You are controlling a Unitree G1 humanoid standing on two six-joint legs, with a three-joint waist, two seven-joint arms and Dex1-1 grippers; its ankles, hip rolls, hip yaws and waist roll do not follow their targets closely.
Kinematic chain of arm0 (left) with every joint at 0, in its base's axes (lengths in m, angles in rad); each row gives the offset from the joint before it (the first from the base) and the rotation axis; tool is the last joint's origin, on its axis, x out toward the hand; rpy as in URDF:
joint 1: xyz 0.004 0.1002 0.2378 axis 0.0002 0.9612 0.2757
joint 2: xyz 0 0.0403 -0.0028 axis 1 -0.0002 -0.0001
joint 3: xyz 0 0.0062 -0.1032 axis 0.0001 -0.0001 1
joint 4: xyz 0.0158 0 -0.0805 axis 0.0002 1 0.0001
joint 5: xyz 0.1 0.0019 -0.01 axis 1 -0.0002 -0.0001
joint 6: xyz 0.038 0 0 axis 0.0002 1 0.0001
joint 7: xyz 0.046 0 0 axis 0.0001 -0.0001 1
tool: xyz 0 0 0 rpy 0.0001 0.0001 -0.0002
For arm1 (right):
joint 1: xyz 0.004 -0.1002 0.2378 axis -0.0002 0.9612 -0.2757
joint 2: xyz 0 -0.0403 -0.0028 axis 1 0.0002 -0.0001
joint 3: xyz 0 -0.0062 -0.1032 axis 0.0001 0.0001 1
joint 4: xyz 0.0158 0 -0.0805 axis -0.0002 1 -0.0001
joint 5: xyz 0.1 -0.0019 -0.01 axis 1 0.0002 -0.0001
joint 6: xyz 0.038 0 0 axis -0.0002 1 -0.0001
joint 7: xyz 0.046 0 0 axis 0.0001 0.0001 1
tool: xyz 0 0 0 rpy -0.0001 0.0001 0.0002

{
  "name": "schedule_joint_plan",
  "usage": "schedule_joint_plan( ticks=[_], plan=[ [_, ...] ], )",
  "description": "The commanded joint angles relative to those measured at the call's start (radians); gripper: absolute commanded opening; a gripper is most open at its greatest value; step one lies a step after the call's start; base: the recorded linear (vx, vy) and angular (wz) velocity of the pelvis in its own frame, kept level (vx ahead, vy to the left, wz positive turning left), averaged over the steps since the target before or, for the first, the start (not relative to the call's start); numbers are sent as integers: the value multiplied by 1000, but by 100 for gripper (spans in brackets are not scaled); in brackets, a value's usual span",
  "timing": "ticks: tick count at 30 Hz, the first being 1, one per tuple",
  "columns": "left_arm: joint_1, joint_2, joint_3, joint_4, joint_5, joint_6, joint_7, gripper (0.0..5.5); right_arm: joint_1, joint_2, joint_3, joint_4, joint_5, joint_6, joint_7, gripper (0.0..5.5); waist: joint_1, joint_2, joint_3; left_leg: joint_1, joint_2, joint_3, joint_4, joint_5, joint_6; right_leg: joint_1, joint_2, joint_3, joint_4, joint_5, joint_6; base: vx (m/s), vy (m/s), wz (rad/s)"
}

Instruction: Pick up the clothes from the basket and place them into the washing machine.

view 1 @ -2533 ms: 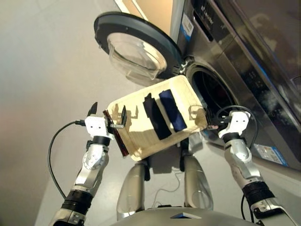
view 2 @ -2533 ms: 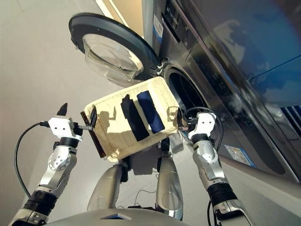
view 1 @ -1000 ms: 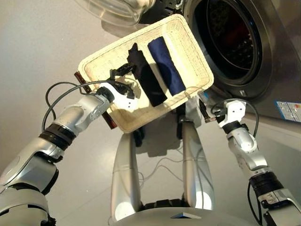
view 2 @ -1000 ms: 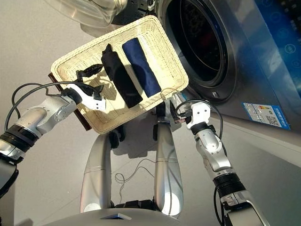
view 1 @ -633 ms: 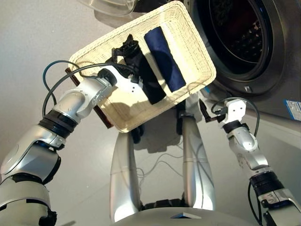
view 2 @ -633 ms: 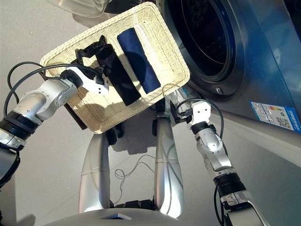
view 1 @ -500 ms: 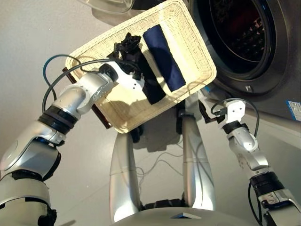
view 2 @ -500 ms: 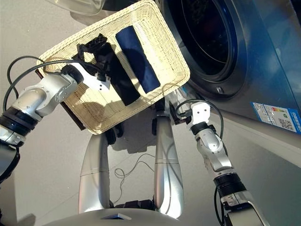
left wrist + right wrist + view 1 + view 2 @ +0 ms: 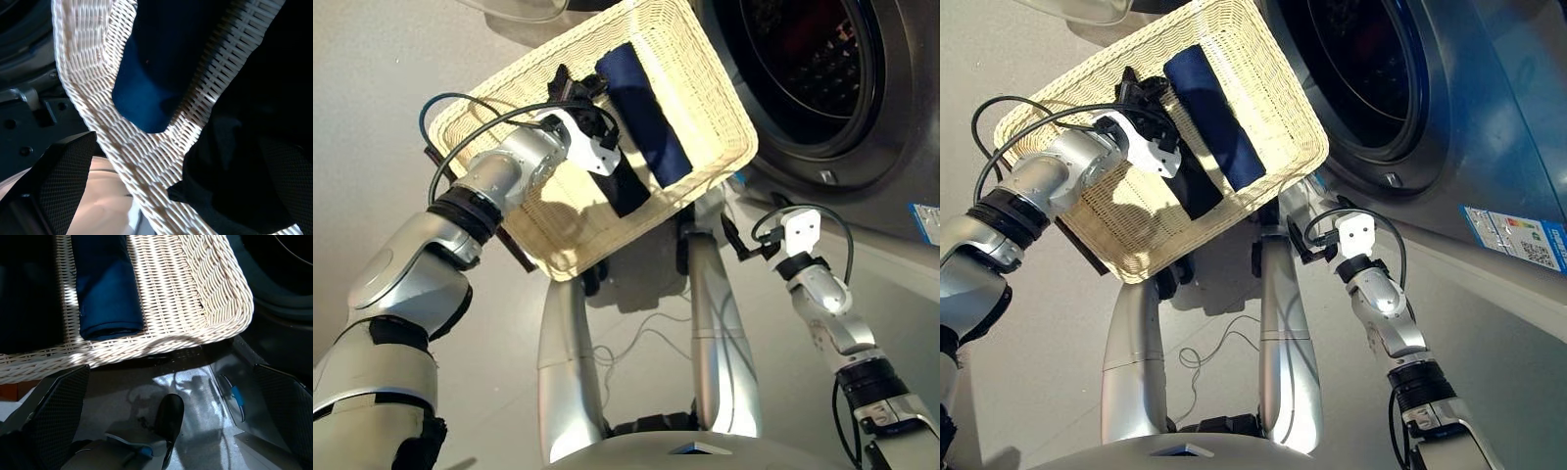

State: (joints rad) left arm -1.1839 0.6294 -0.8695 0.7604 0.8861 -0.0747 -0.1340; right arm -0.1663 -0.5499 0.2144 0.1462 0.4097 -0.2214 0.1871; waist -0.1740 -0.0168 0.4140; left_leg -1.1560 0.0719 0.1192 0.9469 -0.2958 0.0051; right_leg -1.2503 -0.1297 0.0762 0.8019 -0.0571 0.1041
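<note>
Black cloth (image 9: pixel 1197 186) lies under left end effector (image 9: pixel 1141 96).

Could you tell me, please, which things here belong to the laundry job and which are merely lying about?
Job: black cloth, navy cloth, basket, washing machine, left gripper.
Lying about: thin cable on the floor.

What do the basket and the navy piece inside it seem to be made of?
The basket looks like woven wicker, cream-white and matte: regular plaited strands and a braided rim show clearly. It could be natural or synthetic; the look leaves that open. The navy piece seems a soft matte cloth, folded, with a rounded edge and a faint seam.
</note>
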Motion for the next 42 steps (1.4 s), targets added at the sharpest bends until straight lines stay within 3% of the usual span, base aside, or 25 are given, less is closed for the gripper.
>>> schedule_joint_plan(
  ticks=[1, 5, 11, 20, 21, 22, 23, 24, 28, 38, 42],
  plan=[
    [-7, -53, 1, 127, -19, 24, -35, 550, 37, -30, 0, -90, 36, -24, 13, 550, -28, 23, -35, -18, -23, 6, -72, 69, 18, 51, 25, -27, 26, -61, -22, 0, 0, 0],
    [16, -64, 12, 155, -34, 38, -55, 550, 28, -22, 0, -83, 31, -20, 7, 550, -27, 24, -37, -17, -20, 9, -74, 68, 20, 46, 26, -25, 21, -57, -22, 0, 0, 0],
    [67, -31, 25, 93, -28, 29, -87, 550, 23, -13, -6, -69, 31, -12, 13, 550, -18, 34, -49, -16, -22, 16, -86, 69, 20, 42, 23, -24, 16, -53, -20, 0, 0, 0],
    [196, -29, 43, 123, -41, 34, -129, 550, -3, -9, 6, -71, 39, 9, 18, 550, -15, 26, -49, -24, -15, 29, -83, 64, 22, 32, 28, -21, 12, -44, -21, 0, 0, 0],
    [214, -37, 46, 139, -46, 37, -137, 449, -6, -7, 5, -73, 43, 14, 19, 550, -15, 25, -47, -26, -15, 30, -82, 64, 22, 31, 28, -20, 11, -44, -21, 0, 0, 0],
    [232, -46, 48, 157, -49, 38, -140, 265, -7, -8, 6, -74, 42, 17, 20, 550, -16, 23, -47, -26, -13, 31, -82, 64, 23, 30, 28, -20, 11, -43, -22, 0, 0, 0],
    [250, -51, 48, 174, -53, 39, -145, 214, -9, -8, 6, -75, 44, 19, 19, 550, -16, 22, -46, -26, -13, 32, -81, 63, 23, 30, 28, -18, 10, -42, -22, 0, 0, 0],
    [267, -58, 47, 184, -59, 37, -151, 0, -12, -7, 6, -75, 44, 21, 18, 550, -16, 21, -45, -27, -12, 33, -80, 62, 23, 29, 29, -17, 10, -41, -23, 0, 0, 0],
    [309, -69, 36, 196, -88, 30, -176, 0, -29, -7, 7, -76, 49, 30, 16, 550, -17, 17, -44, -31, -10, 38, -73, 58, 25, 24, 31, -15, 11, -38, -24, 0, 0, 0],
    [335, 14, 24, 88, -77, -8, -178, 0, -28, -2, -4, -90, 69, 26, 30, 550, -11, 20, -44, -40, -10, 36, -60, 52, 27, 21, 28, -19, 19, -44, -25, 0, 0, 0],
    [269, 102, -1, -39, 4, -58, -123, 0, -13, -7, -6, -97, 70, 16, 41, 550, -10, 23, -50, -44, -15, 32, -58, 50, 29, 19, 26, -22, 23, -48, -23, 0, 0, 0]
  ],
)
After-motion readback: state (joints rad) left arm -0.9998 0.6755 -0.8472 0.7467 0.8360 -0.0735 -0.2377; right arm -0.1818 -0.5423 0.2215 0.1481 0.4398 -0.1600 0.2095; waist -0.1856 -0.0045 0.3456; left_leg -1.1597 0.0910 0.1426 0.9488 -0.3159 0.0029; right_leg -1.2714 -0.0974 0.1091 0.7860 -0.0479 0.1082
